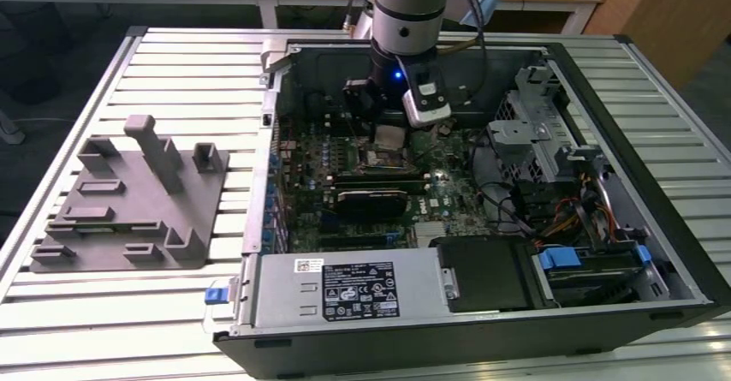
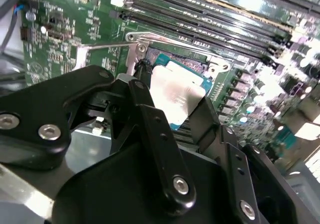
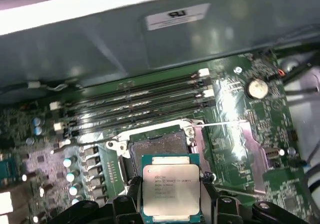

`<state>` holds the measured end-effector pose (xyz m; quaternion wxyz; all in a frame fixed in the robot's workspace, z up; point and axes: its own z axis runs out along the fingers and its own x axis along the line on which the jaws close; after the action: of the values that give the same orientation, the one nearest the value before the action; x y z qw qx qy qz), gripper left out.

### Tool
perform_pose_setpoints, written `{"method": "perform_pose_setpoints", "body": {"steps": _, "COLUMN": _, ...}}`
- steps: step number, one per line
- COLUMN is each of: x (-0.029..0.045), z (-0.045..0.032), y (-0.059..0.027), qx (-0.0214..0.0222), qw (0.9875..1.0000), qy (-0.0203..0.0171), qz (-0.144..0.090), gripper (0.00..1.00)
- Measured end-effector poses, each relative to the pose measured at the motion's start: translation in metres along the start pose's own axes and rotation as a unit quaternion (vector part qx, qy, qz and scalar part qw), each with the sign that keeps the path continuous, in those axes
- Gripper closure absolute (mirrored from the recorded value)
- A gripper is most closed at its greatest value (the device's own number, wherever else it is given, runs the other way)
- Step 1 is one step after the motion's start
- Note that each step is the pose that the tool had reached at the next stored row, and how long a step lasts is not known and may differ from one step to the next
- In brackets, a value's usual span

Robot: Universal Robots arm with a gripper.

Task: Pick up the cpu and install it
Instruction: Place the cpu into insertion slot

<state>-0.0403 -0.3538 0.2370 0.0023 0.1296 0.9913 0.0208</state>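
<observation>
The cpu (image 3: 171, 188), a small square chip with a silvery top and green rim, sits between my gripper's (image 3: 171, 196) two black fingers (image 3: 208, 186), which are shut on its opposite edges. It hangs just above the motherboard, close to the open square socket frame (image 3: 157, 144). In the second wrist view the cpu (image 2: 175, 89) shows past the gripper (image 2: 175, 97), with the socket frame (image 2: 165, 46) beyond it. In the exterior view the gripper (image 1: 389, 130) reaches down into the open computer case (image 1: 674, 253), with the cpu (image 1: 392, 136) right over the socket (image 1: 378, 155).
A grey plastic fixture (image 1: 126, 201) stands on the slatted table at the exterior view's left. Inside the case are memory slots (image 3: 145, 103), a black heatsink block (image 1: 371, 199), a power supply (image 1: 342, 291) and a drive cage (image 1: 537, 133) with cables.
</observation>
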Motion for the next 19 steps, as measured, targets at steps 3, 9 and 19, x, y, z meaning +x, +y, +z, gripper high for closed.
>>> {"method": "perform_pose_setpoints", "body": {"steps": 3, "x": 0.0, "z": 0.0, "y": 0.0, "qx": 0.0, "qw": 0.9996, "qy": -0.0011, "qz": 0.027, "gripper": 0.45}}
{"method": "perform_pose_setpoints", "body": {"steps": 9, "x": 0.0, "z": 0.0001, "y": 0.0, "qx": -0.0001, "qw": 0.9966, "qy": -0.0034, "qz": 0.082, "gripper": 0.45}}
{"method": "perform_pose_setpoints", "body": {"steps": 19, "x": 0.0, "z": 0.0003, "y": 0.0, "qx": -0.0002, "qw": 0.9851, "qy": -0.0072, "qz": 0.172, "gripper": 0.45}}
